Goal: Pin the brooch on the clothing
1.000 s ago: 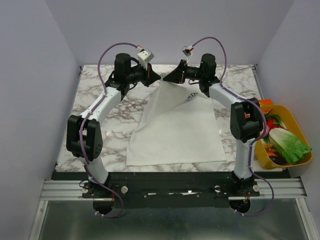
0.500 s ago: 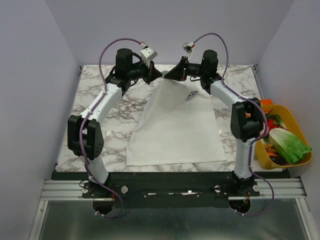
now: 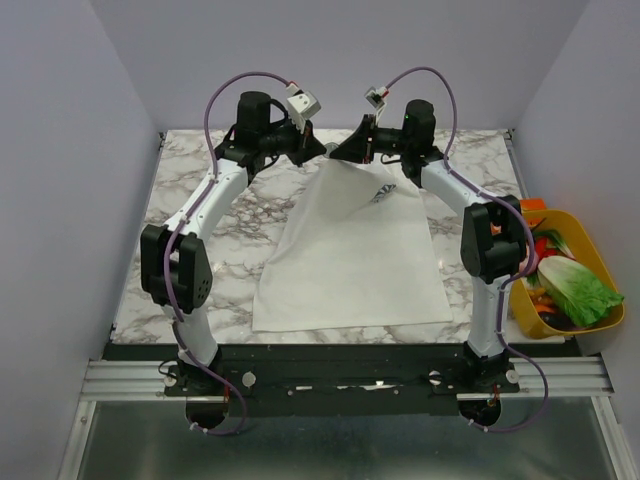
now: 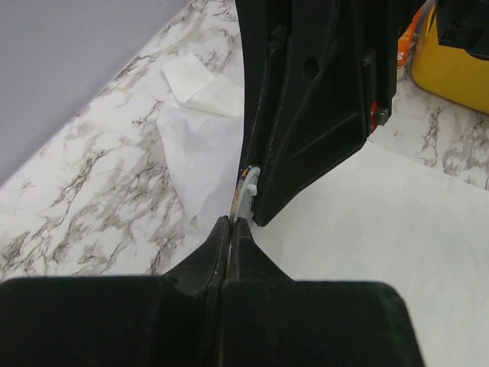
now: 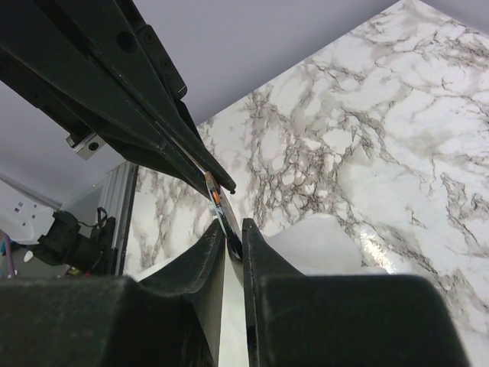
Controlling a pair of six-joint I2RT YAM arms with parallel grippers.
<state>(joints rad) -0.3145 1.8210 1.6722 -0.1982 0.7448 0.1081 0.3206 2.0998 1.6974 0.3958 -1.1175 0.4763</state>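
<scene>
My right pincer [image 5: 229, 233] is clamped on the brooch [image 5: 217, 197], at the lifted far edge of the shirt [image 3: 350, 260]. My left pincer [image 4: 231, 222] is pressed together, its tips touching the brooch. I judge the pinning is not done: 2 steps remain, piercing and fastening.

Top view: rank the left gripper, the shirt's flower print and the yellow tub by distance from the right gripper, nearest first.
1. Left gripper: tip to tip with the right gripper at the brooch, on its left.
2. Flower print: on the shirt, slightly right and nearer the bases.
3. Yellow tub: far right, on the table's edge.
</scene>
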